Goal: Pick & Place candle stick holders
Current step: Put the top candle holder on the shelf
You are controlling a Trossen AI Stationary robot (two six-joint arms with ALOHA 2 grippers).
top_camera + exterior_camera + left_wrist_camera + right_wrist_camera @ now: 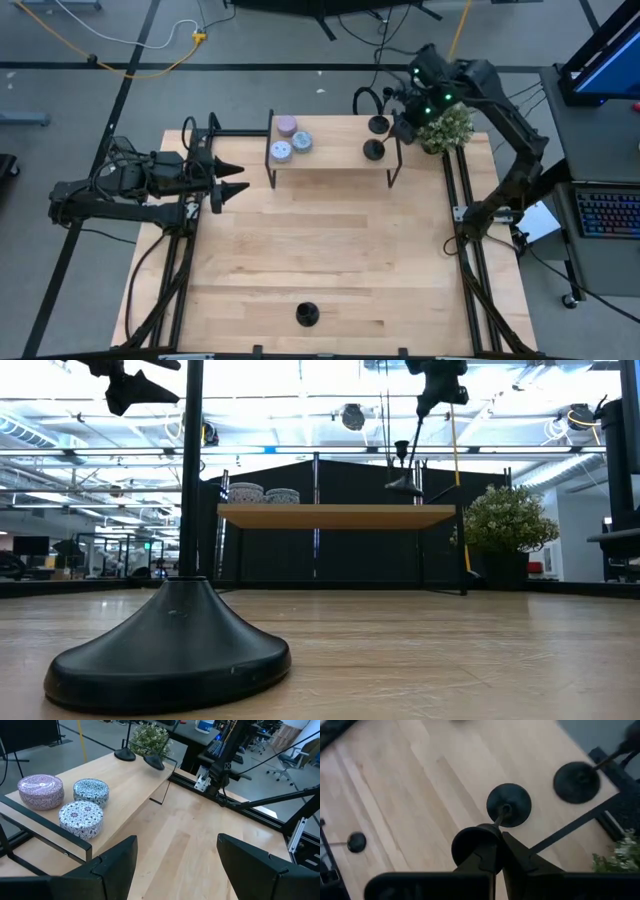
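Observation:
One black candle stick holder [509, 805] hangs from my right gripper [499, 840], which is shut on it above the right end of the wooden shelf [330, 150]. A second holder [378, 124] stands on its round base on the shelf just beyond. A third [307, 314] stands on the table by the near edge and fills the low view's foreground [170, 650]. My left gripper [177, 865] [235, 182] waits open at the table's left side, level with the shelf, with nothing between its fingers. My right gripper pinches the holder's top end between its shut fingers, beside the small cup [470, 845]; the fingers hide the exact spot. They slant down from above. The stem [420, 435] hangs tilted, and the round base [405, 485] appears just clear of the shelf.
Three round patterned candle tins [80, 817] sit on the shelf's left end. A potted plant [446, 128] stands just right of the shelf, close to my right arm. Black rails [460, 200] run along the table's sides. Bare wood [330, 250] stretches between the shelf and the near holder.

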